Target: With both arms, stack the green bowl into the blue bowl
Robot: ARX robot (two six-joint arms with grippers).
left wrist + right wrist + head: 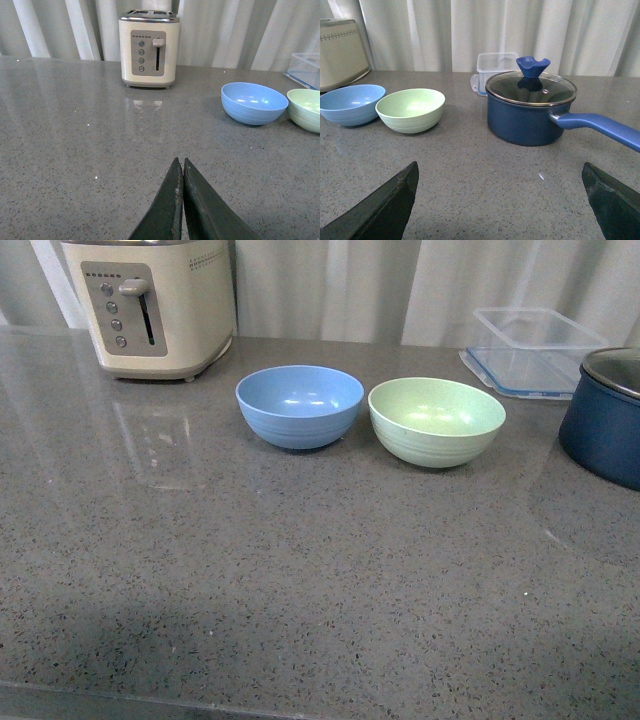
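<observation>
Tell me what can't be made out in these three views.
Front view: dark navy pot with a metal rim cut off by the right edge, handle unseen.
Front view: cream boxy toaster cropped by the top edge, slots unseen.
Left wrist view: pale mint-green round matte bowl cut by the frame edge.
Right wrist view: clear plastic container, lower part hidden behind the pot.

- The blue bowl (300, 406) and the green bowl (436, 420) stand rim to rim (only a slit shows between them), so nothing passes there.
- At six o'clock of both bowls the counter (300, 590) lies bare and wide.
- Nine o'clock of the blue bowl is open.
- The toaster (150, 305) blocks its ten o'clock.
- The navy pot (605, 430) narrows three o'clock of the green bowl.
- The clear container (535, 350) stands at its one o'clock.
</observation>
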